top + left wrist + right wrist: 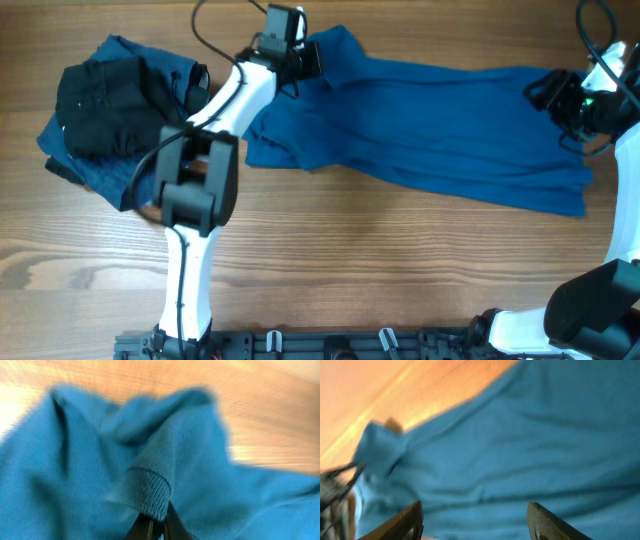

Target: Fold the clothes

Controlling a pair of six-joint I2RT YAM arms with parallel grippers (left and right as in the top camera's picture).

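Note:
A medium-blue shirt point(430, 125) lies spread across the far middle and right of the table. My left gripper point(305, 60) is at its far left end, shut on a ribbed edge of the shirt point(150, 492), with cloth bunched above the fingers point(157, 525). My right gripper point(560, 95) is at the shirt's far right end, part open, its fingers point(475, 515) well above the flat blue cloth point(520, 445). A black garment point(105, 105) lies on darker blue ones point(120, 170) in a pile at the far left.
The table is bare wood point(400, 270) in front of the shirt. Black cables point(215, 40) run over the far edge by the left arm and at the far right corner point(600, 30). The arm bases stand along the front edge.

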